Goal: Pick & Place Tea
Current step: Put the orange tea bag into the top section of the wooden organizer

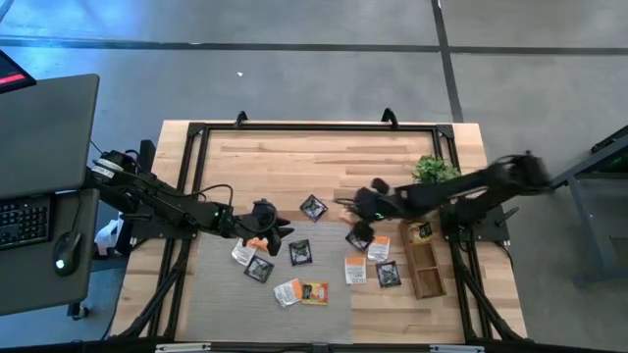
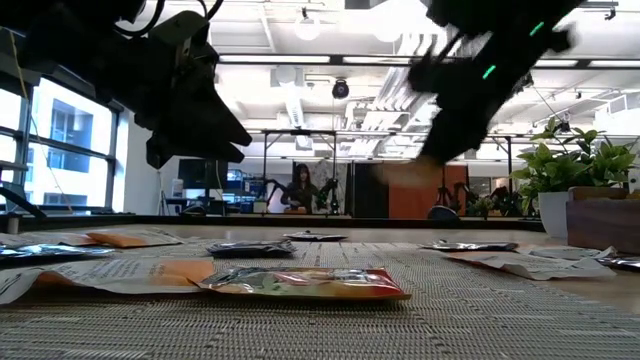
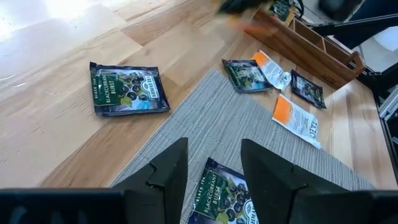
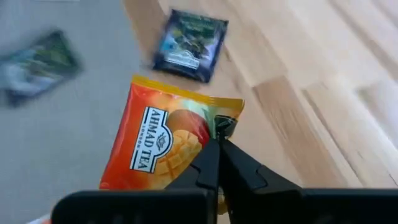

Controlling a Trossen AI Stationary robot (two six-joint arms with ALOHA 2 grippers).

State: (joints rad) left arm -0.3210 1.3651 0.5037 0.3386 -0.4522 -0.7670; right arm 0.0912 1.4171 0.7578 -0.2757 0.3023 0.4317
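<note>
High view: left pincer point(image 1: 263, 214) parted, empty, above sachets point(image 1: 299, 252) scattered over grey mat point(image 1: 216, 304) on the surface point(image 1: 294, 157).

Right wrist view: right pincer point(image 4: 217, 149) clamped on orange sachet point(image 4: 163, 142) by its corner, lifted, probably for carrying to the tray.

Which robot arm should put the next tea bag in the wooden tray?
Probably the right. Its hand is already shut on an orange tea sachet, and it sits close to the wooden tray. The left hand is open and empty over the grey mat, farther away.

Potted plant point(image 1: 433, 170) — wooden tray point(image 1: 425, 261) beside
</note>
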